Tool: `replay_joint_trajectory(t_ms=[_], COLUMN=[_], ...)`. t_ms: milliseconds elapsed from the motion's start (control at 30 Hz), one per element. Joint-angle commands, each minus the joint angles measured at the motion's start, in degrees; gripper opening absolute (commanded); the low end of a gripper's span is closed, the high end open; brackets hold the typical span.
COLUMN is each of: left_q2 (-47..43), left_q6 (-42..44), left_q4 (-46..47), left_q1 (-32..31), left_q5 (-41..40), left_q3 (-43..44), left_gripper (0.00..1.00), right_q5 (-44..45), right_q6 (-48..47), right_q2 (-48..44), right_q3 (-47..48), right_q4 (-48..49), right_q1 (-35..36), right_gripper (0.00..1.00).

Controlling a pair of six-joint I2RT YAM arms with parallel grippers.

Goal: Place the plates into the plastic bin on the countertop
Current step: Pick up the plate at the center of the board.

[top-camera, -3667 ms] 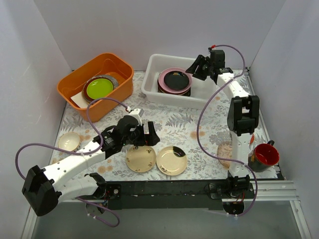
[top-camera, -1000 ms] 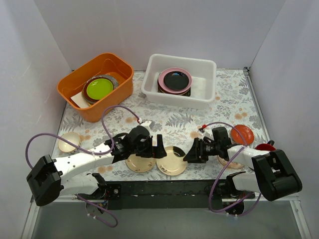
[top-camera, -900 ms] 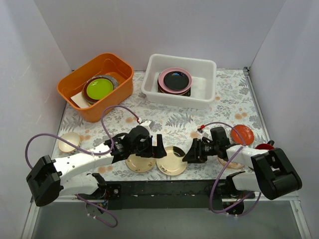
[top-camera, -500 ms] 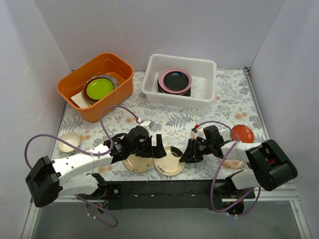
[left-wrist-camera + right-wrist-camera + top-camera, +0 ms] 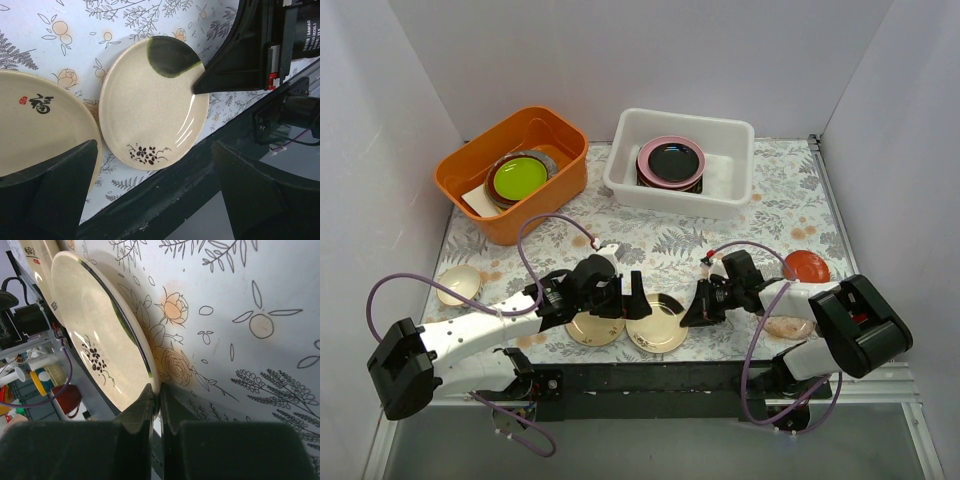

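A cream plate with a green patch [image 5: 658, 325] lies on the countertop [image 5: 670, 245] near the front edge. My right gripper [image 5: 698, 311] is shut on its right rim, one finger above and one below [image 5: 156, 396]. This plate [image 5: 95, 340] is tilted slightly off the surface. A second cream plate [image 5: 590, 328] with a red mark [image 5: 35, 125] lies just left of it. My left gripper [image 5: 624, 303] hovers open above the two plates [image 5: 154, 145]. The plastic bin [image 5: 670, 200] at the back holds a pink and black stack of plates [image 5: 670, 160].
An orange tub [image 5: 470, 185] with a lime-green plate [image 5: 518, 176] stands at the back left. A small cream dish [image 5: 457, 284] lies at the far left. An orange-red plate [image 5: 807, 265] and a speckled pinkish plate [image 5: 790, 327] lie by the right arm. A black rail [image 5: 650, 375] runs along the front.
My right gripper has come toward the front to the green-patched plate and shut on its rim. The left gripper has stayed open above the plates, drifting slightly toward the front.
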Motion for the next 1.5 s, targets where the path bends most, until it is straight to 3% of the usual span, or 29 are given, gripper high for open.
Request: replay_joint_trajectory(t_ms=[0,600,1467], left_q2=[-2.0,-9.5,-12.6], left_q6=[-0.3,-2.2,-4.1], left_q4=[-0.5,-3.4,-4.9], left_q1=[-0.3,-0.4,-0.4], left_q5=[-1.1,-8.2,-9.3], left_q3=[-0.8,-0.5,-1.9], left_gripper=[0.98,0.98,0.98], right_q5=[13.9,18.2,19.5], right_q6=[-4.9,-8.2,-14.0], right_q2=[0.1,-6.5,-8.6], right_q3=[-0.7,13.4,38.9], right_q4=[-6.7,-19.4,-31.0], right_q1=[0.3,0.2,-3.8], right_gripper=[0.05,0.02,0.01])
